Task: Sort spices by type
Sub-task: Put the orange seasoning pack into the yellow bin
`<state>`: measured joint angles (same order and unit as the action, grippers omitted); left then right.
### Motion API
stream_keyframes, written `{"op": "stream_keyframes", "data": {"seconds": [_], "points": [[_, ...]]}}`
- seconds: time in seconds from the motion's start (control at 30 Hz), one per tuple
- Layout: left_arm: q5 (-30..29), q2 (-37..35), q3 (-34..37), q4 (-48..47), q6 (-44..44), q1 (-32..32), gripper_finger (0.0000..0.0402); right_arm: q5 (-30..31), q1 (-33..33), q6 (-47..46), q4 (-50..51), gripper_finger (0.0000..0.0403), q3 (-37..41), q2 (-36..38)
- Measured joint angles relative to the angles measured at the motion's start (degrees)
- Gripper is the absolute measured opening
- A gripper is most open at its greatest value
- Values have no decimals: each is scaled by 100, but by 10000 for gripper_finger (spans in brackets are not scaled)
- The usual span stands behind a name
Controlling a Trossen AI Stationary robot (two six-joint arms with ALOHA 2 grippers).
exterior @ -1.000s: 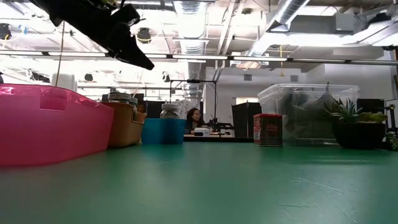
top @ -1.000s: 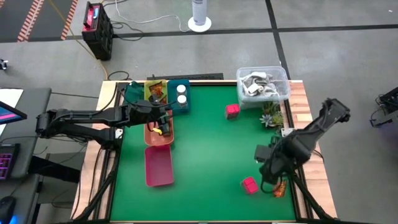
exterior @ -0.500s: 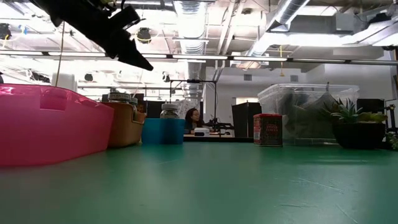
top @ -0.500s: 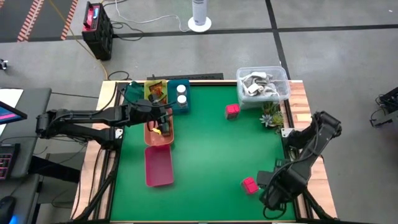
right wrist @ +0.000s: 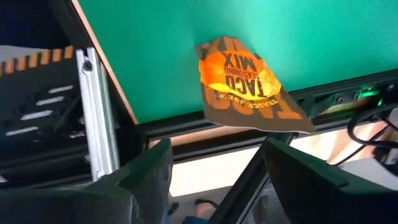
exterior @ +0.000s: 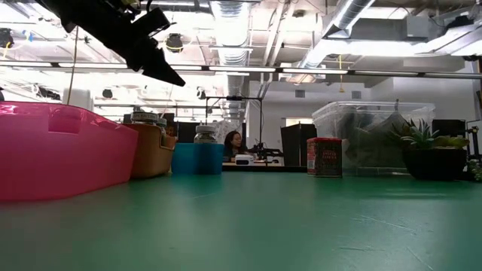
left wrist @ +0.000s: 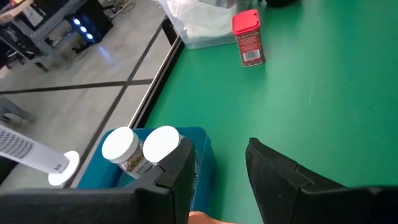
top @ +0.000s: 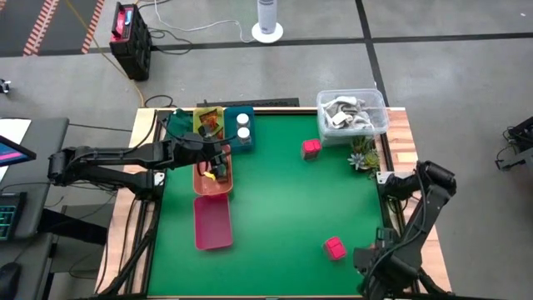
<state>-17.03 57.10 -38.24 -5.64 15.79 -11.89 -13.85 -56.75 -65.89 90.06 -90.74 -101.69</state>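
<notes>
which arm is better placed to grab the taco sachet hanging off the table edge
Right. The right gripper hovers over the taco sachet with open jaws, while the left gripper sits over the orange tray across the table.

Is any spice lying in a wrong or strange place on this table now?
Yes. The orange-brown crinkly sachet hangs partly over the edge of the green table, beside the open right gripper, so it could slip off. Two red-lidded spice tins lie loose, outside every tray.

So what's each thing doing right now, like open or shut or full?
left pincer: open, above the orange tray.
right pincer: open, empty.
sachet: flat, hanging over the table edge.
white jars: upright, lidded, in the blue tray.
pink tray: empty.
</notes>
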Motion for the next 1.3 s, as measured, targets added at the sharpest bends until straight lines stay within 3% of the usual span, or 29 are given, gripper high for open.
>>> {"op": "stream_keyframes", "data": {"seconds": [0.83, 1.13, 1.3], "points": [[-3, 0, 4, -169, 88, -1, 137, 595, -143, 1267, -2, 282, -2, -122], [-3, 0, 4, -254, 62, 1, 137, 634, -503, 2684, -4, 282, -2, -122], [-3, 0, 4, -259, 57, 1, 137, 728, -627, 2863, -4, 280, 49, -122]]}}
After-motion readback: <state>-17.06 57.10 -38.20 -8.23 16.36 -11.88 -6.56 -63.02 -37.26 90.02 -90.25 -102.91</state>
